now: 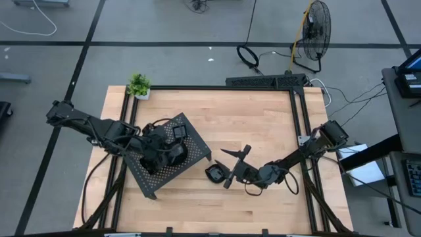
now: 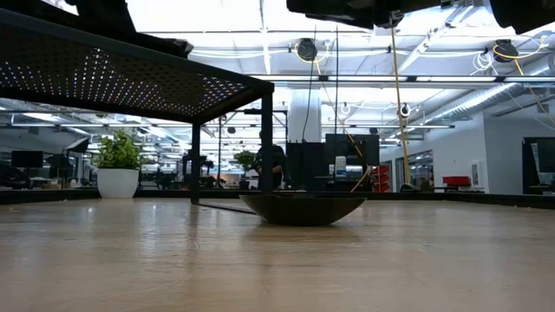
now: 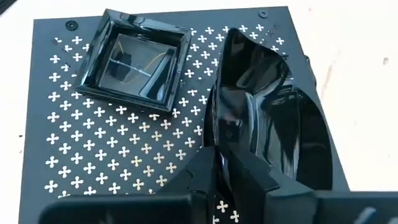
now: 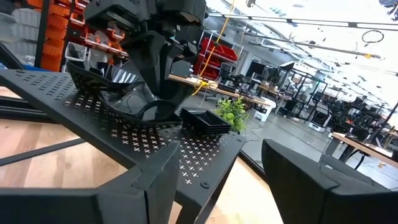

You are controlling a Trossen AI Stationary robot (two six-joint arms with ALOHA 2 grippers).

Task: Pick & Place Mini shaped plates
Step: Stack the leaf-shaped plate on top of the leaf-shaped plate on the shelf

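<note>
Left gripper (image 3: 217, 168) fingers narrow, pinching curved plate's (image 3: 273, 118) rim over tray (image 3: 93, 168); square plate (image 3: 134, 59) beside; low and high cams show table plate (image 2: 302, 208); right gripper (image 4: 217, 180) wide, holding nothing.

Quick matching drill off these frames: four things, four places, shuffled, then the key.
Things:
1. square plate
2. rounded plate
3. potted plant
4. fan

Places:
a. at a corner of the table
b. on the floor, off the table
c. on the perforated tray
d. on bare wood beside the tray

Pairs: 1-c, 2-d, 3-a, 4-b
</note>
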